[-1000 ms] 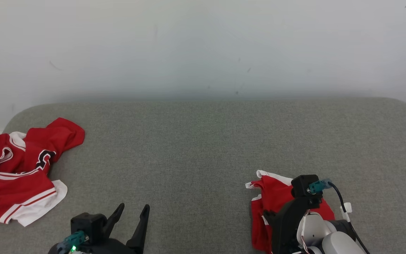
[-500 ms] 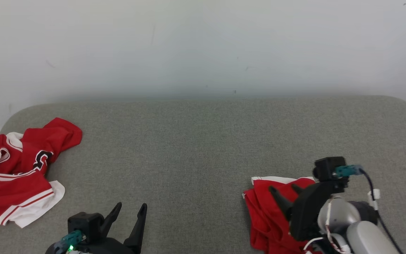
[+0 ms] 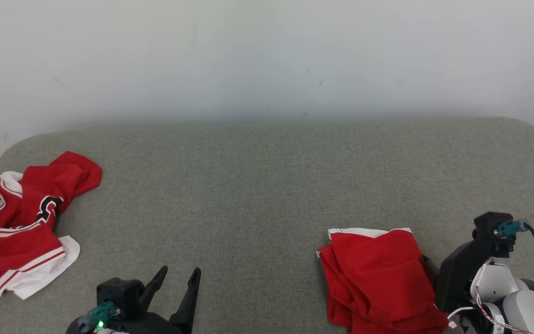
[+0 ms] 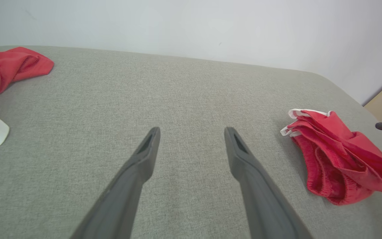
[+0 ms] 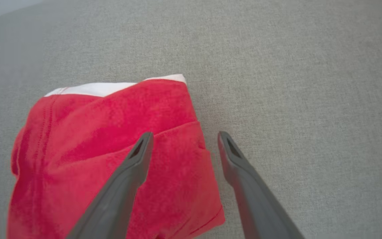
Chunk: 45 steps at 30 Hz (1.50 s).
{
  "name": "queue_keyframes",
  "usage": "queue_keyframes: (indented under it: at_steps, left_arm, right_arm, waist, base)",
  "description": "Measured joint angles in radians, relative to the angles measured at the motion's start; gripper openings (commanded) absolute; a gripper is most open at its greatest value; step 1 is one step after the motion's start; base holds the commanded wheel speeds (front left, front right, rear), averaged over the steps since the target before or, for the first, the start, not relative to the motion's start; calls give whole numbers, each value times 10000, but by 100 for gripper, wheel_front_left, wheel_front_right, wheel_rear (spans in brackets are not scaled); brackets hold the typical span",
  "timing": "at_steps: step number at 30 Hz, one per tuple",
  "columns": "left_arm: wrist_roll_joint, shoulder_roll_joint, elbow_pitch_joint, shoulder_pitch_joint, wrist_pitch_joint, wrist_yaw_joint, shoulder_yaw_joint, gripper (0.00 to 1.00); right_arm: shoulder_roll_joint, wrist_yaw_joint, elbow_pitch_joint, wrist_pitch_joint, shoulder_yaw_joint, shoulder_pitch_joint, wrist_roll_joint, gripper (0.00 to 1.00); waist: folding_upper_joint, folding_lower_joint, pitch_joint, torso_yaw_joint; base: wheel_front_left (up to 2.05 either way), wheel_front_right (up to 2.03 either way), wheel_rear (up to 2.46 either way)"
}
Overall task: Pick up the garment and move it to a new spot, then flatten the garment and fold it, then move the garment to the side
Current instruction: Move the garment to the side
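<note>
Left gripper (image 3: 180,269): at the near edge of the head view, lower left; fingers spread wide with nothing between them, above bare grey fabric.
Right gripper (image 5: 185,134): at the near right; jaws wide apart and holding nothing. In its wrist view one finger lies over the folded garment's right part, the other over bare fabric just beside its edge; contact cannot be judged.
Folded garment (image 3: 378,273): a red bundle with a white band along its far edge, lying in uneven layers on the near right of the surface, just beside the right gripper.
Jersey (image 3: 16,222): red with white trim and a dark mark, crumpled at the far left edge, well apart from the folded garment.
Surface (image 3: 257,185): grey woven fabric with rounded far corners.
Wall (image 3: 267,55): plain white, behind the surface.
</note>
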Motion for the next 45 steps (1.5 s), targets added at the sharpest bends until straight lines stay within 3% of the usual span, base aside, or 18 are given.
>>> queue_keyframes:
  at_steps: [21, 31, 38, 40, 42, 44, 45]
  left_arm:
    - [4, 4, 10, -175, 86, -81, -100, 100]
    - [4, 8, 21, -185, 157, -84, -117, 100]
    - [17, -31, 44, -267, 244, -169, -215, 100]
    - [17, -27, 44, -276, 242, -169, -217, 100]
    - [17, -15, 48, -281, 242, -169, -219, 100]
    - [17, -15, 50, -284, 242, -169, -221, 100]
    - [17, -8, 52, -284, 242, -169, -215, 100]
  right_arm:
    - [90, -2, 2056, 1175, -709, -814, -863, 100]
    - [757, -2, 2943, 1223, -1126, -1056, -771, 100]
    - [779, -2, 3499, 1191, -1651, -1084, -754, 100]
    - [792, -2, 3580, 1164, -1802, -1125, -708, 90]
    - [807, -2, 3726, 1154, -1896, -1269, -685, 50]
    - [828, -2, 3839, 1112, -1944, -1364, -660, 25]
    - [853, -2, 3891, 1112, -1939, -1444, -648, 0]
  waist:
    - [0, 0, 233, 421]
    - [0, 0, 365, 551]
    - [0, -1, 401, 694]
    - [0, -2, 417, 754]
    - [0, -2, 436, 805]
    - [0, -2, 457, 857]
    - [1, -1, 463, 876]
  base:
    - [0, 0, 0]
    - [0, 0, 0]
    - [0, 0, 0]
    - [0, 0, 0]
    - [0, 0, 0]
    - [0, 0, 0]
    - [0, 0, 0]
